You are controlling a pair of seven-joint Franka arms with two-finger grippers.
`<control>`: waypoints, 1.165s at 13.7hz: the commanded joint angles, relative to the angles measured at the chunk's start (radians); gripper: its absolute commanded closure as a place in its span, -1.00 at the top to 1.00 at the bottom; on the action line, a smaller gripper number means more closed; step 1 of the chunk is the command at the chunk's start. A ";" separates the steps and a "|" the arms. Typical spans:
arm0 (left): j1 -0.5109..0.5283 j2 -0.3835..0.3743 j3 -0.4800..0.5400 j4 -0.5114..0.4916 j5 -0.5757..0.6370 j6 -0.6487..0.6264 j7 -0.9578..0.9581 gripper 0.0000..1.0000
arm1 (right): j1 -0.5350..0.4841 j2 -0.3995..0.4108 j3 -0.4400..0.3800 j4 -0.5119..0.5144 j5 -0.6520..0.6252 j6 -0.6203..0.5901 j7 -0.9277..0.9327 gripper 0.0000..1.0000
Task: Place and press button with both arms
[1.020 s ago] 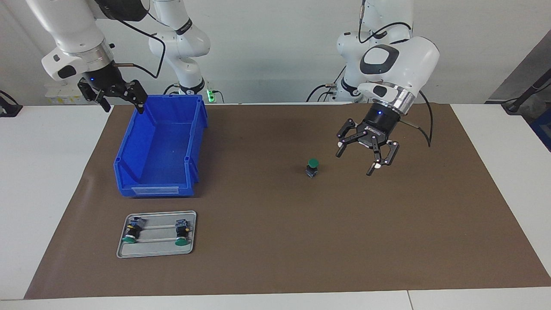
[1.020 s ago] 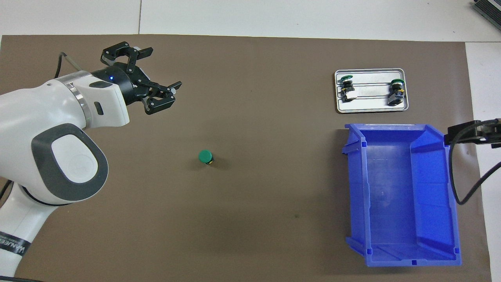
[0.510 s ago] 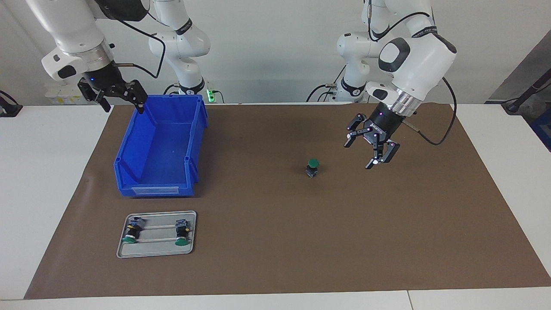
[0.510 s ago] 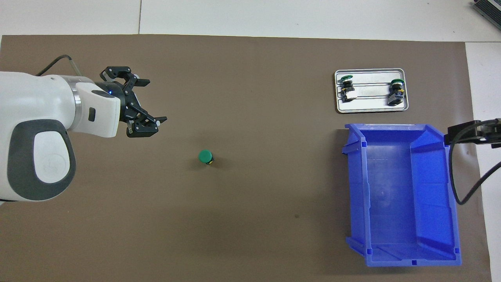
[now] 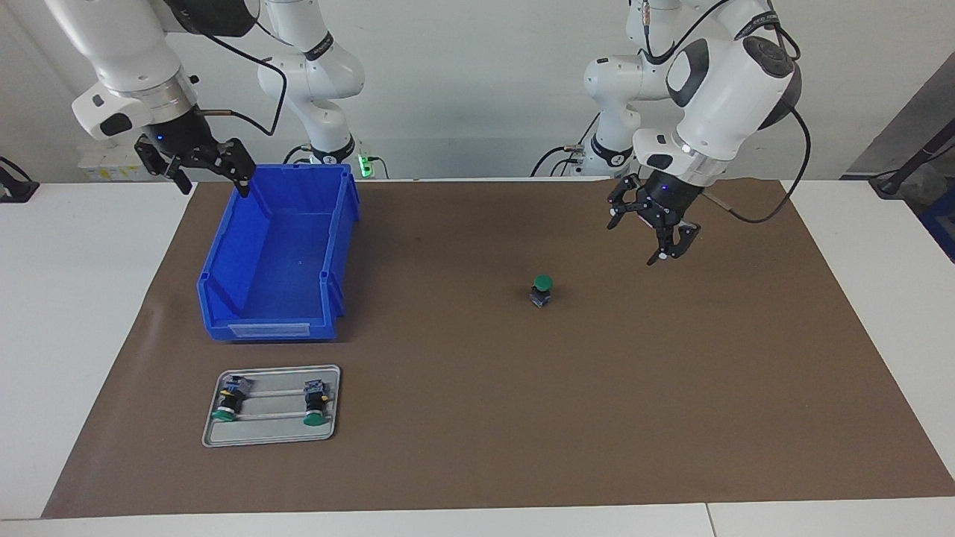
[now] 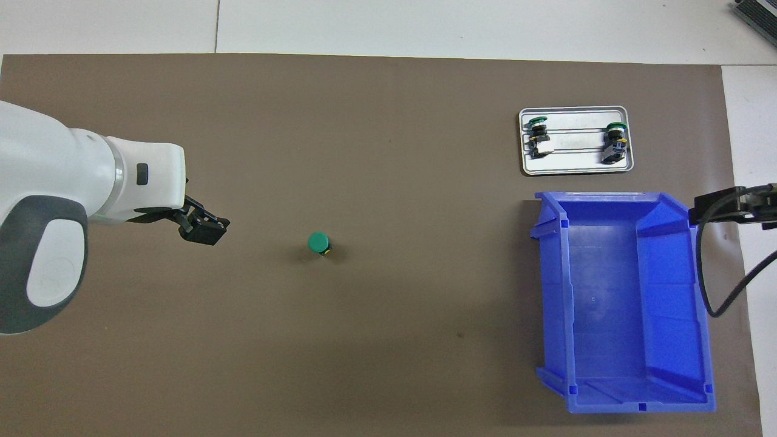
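A green-capped button (image 5: 542, 289) (image 6: 318, 243) stands upright, alone on the middle of the brown mat (image 5: 477, 418). My left gripper (image 5: 646, 233) hangs open and empty over the mat beside the button, toward the left arm's end, well clear of it. In the overhead view the white wrist hides most of the left gripper (image 6: 203, 225). My right gripper (image 5: 213, 177) (image 6: 731, 204) waits open and empty above the end of the blue bin (image 5: 218, 277) farthest from the robots.
The blue bin (image 6: 619, 303) has nothing in it. Farther from the robots than the bin lies a metal tray (image 5: 272, 438) (image 6: 575, 172). It carries two more green-capped buttons (image 5: 226, 404) (image 5: 316, 407) lying on their sides.
My left gripper has drawn back toward the robots and come down, its wrist turning, so it now sits closer to the button. The right arm and the button have not moved.
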State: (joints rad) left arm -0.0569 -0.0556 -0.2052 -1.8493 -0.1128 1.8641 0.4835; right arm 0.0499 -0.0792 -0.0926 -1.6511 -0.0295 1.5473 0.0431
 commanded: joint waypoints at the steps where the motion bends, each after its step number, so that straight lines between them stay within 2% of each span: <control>1: -0.001 -0.021 -0.008 0.012 0.109 -0.084 -0.298 1.00 | 0.001 -0.010 -0.002 -0.007 0.003 0.008 -0.017 1.00; 3: 0.000 -0.035 -0.008 0.010 0.180 -0.156 -0.458 1.00 | 0.001 -0.010 -0.002 -0.007 0.003 0.007 -0.017 1.00; 5: -0.001 -0.044 -0.010 0.016 0.252 -0.218 -0.464 1.00 | 0.001 -0.010 -0.002 -0.007 0.003 0.008 -0.017 1.00; 7: -0.004 -0.044 -0.025 0.028 0.298 -0.218 -0.553 1.00 | 0.001 -0.010 -0.002 -0.007 0.003 0.008 -0.017 1.00; 9: -0.004 -0.037 -0.025 0.057 0.295 -0.215 -0.666 1.00 | 0.001 -0.010 -0.002 -0.007 0.003 0.008 -0.017 1.00; 12: 0.015 -0.004 -0.008 0.111 0.237 -0.209 -0.662 1.00 | 0.001 -0.010 -0.002 -0.007 0.003 0.007 -0.017 1.00; 16: 0.058 -0.003 -0.008 0.113 0.131 -0.189 -0.660 0.96 | 0.001 -0.010 -0.002 -0.007 0.003 0.008 -0.017 1.00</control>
State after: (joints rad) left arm -0.0211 -0.0752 -0.2075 -1.7589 0.0614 1.6758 -0.1669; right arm 0.0499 -0.0792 -0.0926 -1.6511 -0.0295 1.5473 0.0431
